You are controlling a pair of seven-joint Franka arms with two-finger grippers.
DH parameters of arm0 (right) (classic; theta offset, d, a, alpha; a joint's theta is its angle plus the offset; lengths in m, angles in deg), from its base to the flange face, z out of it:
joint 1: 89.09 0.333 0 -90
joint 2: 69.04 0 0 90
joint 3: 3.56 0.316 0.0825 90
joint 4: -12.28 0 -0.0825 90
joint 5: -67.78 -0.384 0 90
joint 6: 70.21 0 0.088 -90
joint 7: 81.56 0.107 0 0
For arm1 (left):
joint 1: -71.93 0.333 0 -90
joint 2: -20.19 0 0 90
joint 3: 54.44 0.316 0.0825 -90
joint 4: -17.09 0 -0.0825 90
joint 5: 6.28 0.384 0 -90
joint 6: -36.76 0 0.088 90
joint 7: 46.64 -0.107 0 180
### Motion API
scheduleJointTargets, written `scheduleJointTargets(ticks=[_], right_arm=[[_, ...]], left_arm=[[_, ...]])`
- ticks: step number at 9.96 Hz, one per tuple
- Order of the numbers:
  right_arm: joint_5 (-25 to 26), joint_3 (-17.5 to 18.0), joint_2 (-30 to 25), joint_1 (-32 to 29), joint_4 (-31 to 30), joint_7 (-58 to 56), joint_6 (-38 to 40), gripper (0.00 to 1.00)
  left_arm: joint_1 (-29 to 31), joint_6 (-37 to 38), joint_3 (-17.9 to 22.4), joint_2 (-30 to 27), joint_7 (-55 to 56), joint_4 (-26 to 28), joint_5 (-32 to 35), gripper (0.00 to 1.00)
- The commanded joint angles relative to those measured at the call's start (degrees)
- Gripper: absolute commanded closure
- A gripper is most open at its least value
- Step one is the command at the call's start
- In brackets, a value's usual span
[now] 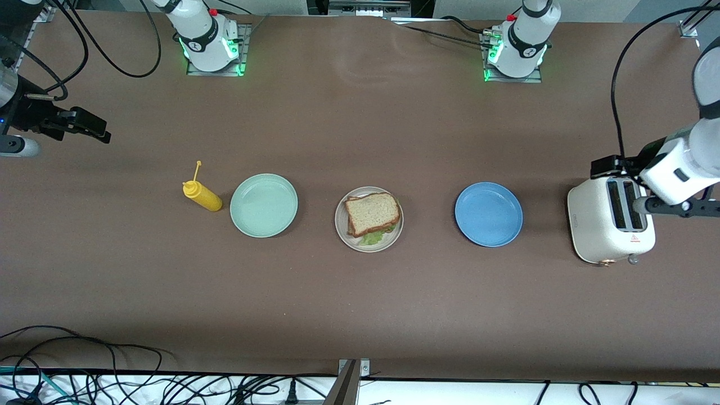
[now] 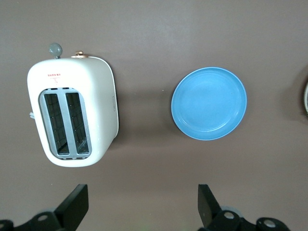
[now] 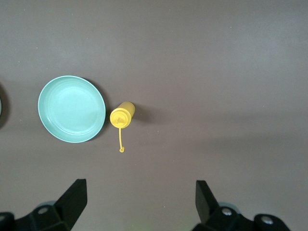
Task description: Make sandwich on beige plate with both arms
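- I read the job as finished: the sandwich sits assembled on the beige plate, two wholemeal slices stacked with lettuce poking out at the edge nearer the front camera.
- That plate rests mid-tabletop, between the mint-green plate and the blue plate, well apart from both.
- Both side plates are bare, so I see nothing left to fetch; at most I would check that the top slice sits square, as it looks slightly skewed over the lower one.
- The left gripper hangs over the tabletop beside the white toaster at the left arm's end; its fingers are spread wide, holding nothing and touching nothing.
- The toaster's two slots show no bread in the left wrist view.
- The right gripper hangs over the tabletop at the right arm's end, looking down on the yellow mustard bottle and the mint-green plate; its fingers are spread just as wide, empty.
- The bottle stands just beside the mint-green plate, its cap strap dangling loose.
- The right arm appears parked away from the sandwich, waiting; the left arm is still moving away from it.
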Motion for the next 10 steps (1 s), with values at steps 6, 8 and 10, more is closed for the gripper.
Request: scheduleJointTargets(ticks=[6,8,10], right_arm=[[-0.83,-0.14,-0.48,0.14,0.59,-0.84,0.66,0.00],[-0.91,-0.13,-0.48,0.14,0.59,-0.84,0.75,0.00],[-1.00,-0.13,-0.40,0.14,0.59,-0.84,0.66,0.00]], left_arm=[[4.36,8.47,-5.67,-8.28,-0.08,1.24,1.87,0.00],[4.63,10.58,-5.67,-9.25,-0.26,1.15,1.69,0.00],[4.72,11.90,-5.67,-9.96,-0.26,0.89,1.78,0.00]])
